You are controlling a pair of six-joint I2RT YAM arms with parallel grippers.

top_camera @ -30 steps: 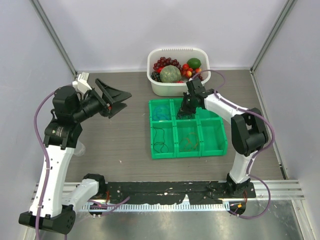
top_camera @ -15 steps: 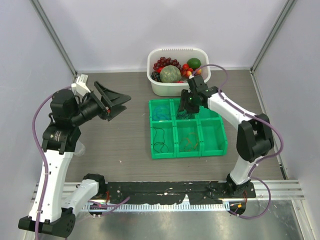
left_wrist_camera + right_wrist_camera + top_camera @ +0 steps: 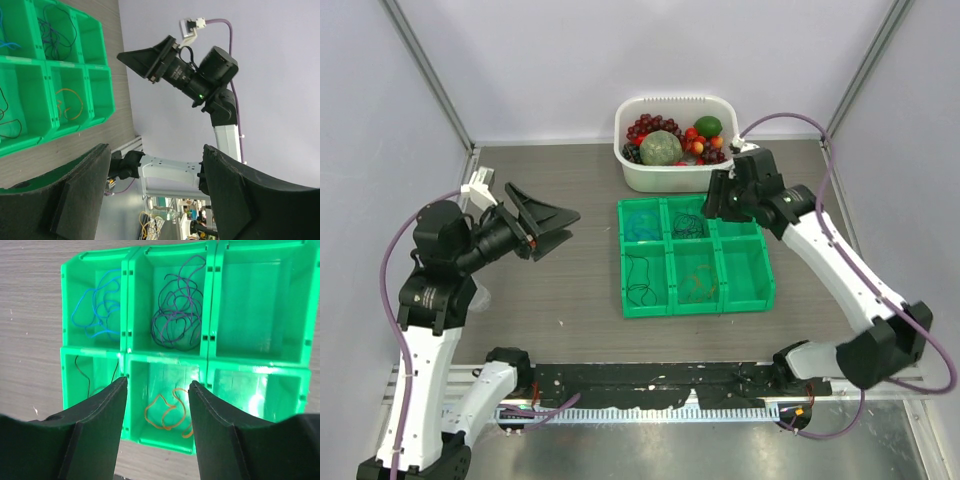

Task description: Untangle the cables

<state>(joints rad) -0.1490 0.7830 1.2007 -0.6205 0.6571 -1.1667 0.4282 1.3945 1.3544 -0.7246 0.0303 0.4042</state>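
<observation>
The cables lie apart in a green six-bin tray (image 3: 748, 298). A teal-blue cable (image 3: 97, 310) is in the back-left bin, a purple one (image 3: 175, 315) in the back-middle, a black one (image 3: 82, 375) in the front-left and an orange one (image 3: 167, 412) in the front-middle. Both right-hand bins hold nothing. My right gripper (image 3: 718, 198) hovers open above the tray's back right part, nothing between its fingers (image 3: 100, 425). Well left of the tray, my left gripper (image 3: 560, 222) is raised and pointed toward it, open and empty.
A white tub (image 3: 670, 180) of fruit stands just behind the tray, close to the right gripper. Grey enclosure walls stand to the left, right and back. A black rail (image 3: 650, 385) with the arm bases runs along the near edge.
The right gripper opened and lifted up and to the right, out of the back-middle bin where the purple cable now lies. The left arm moved slightly toward the near edge.
</observation>
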